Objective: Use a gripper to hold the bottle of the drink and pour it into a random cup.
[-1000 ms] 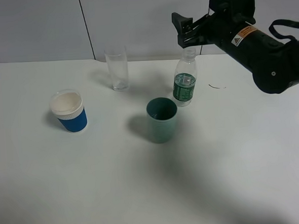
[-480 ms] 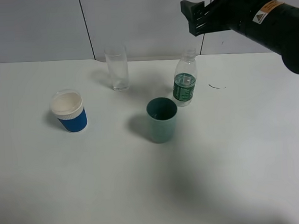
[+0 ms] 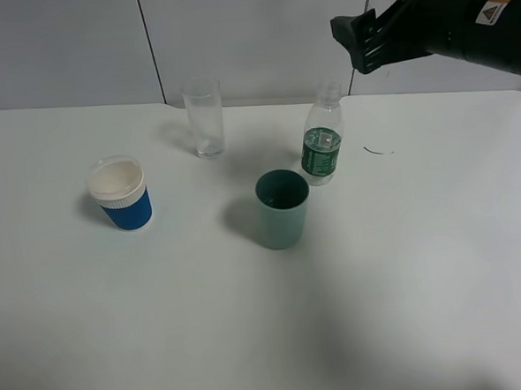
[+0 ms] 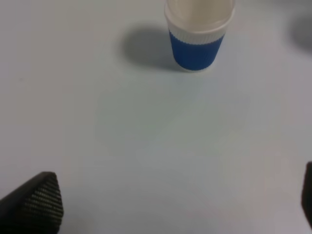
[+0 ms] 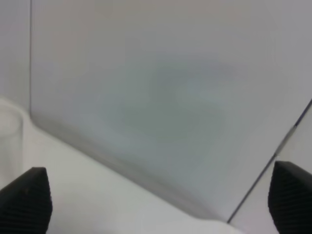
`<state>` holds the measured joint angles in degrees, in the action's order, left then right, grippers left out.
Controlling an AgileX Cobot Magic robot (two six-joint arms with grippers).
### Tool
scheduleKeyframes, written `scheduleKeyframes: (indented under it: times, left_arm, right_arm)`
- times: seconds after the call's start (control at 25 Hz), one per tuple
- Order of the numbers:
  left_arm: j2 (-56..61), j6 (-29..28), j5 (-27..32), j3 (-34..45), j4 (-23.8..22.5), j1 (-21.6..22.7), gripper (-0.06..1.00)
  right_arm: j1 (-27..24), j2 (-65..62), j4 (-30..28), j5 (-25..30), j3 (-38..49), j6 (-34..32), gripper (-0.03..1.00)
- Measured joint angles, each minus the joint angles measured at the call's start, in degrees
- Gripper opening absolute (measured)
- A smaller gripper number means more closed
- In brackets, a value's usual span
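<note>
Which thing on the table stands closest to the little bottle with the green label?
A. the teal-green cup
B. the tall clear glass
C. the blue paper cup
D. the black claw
A: in the high view the teal-green cup stands just in front of the bottle, while the tall clear glass and the blue paper cup stand farther off, and the right claw hangs above the table.
</note>
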<state>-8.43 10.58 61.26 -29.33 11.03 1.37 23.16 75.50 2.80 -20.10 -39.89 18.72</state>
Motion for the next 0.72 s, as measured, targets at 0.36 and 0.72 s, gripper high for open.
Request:
scheduleKeyframes:
  times: [0.36,0.72]
  left_arm:
    - [0.0,0.0,0.0,0.0,0.0,0.0,0.99]
    - [0.0,0.0,0.0,0.0,0.0,0.0,0.99]
  right_arm:
    - [0.0,-7.63,0.0,12.67,0.0,2.38,0.87]
    - [-0.96,-15.59,-1.01,25.88,0.0,3.63,0.87]
